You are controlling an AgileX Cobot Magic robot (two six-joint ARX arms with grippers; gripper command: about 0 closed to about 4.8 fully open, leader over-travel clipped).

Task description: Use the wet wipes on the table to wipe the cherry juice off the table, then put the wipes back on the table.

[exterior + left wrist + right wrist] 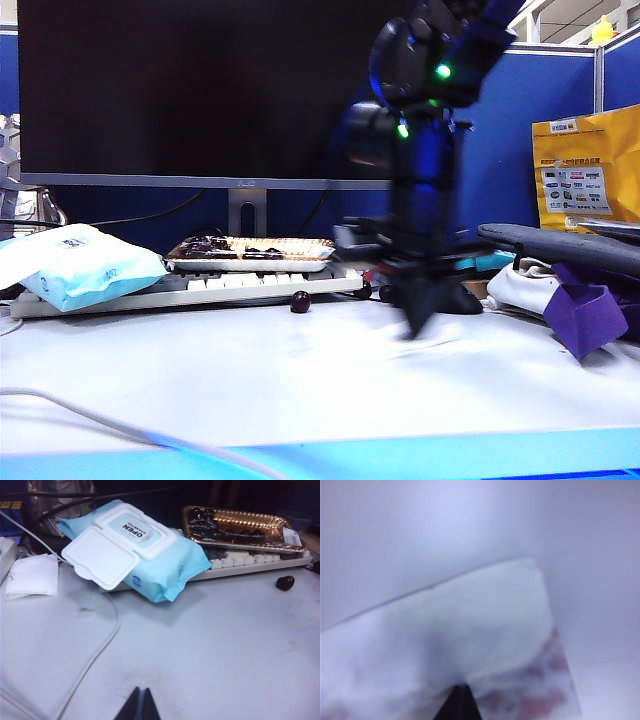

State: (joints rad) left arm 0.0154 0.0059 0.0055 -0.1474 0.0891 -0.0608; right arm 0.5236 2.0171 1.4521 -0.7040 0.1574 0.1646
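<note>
My right gripper [415, 325] points straight down at the table [250, 380], right of the middle. In the right wrist view its tips [461, 689] are shut, pressed together into the wet wipes [460, 630], a white wrinkly sheet lying on the table. Pink-red stains [545, 700] mark the sheet near one edge. I cannot make out any cherry juice smear on the bare table. My left gripper [141, 691] hovers shut over the table [225, 645] with nothing in it; it does not show in the exterior view.
A light-blue wipes packet [75, 265] [135, 550] leans on a keyboard [250, 285]. A tray of cherries [250, 250] sits on the keyboard and a loose cherry [300, 301] lies before it. A purple paper box [585, 310], a white cable [100, 420] and a folded white paper [30, 575] are also present.
</note>
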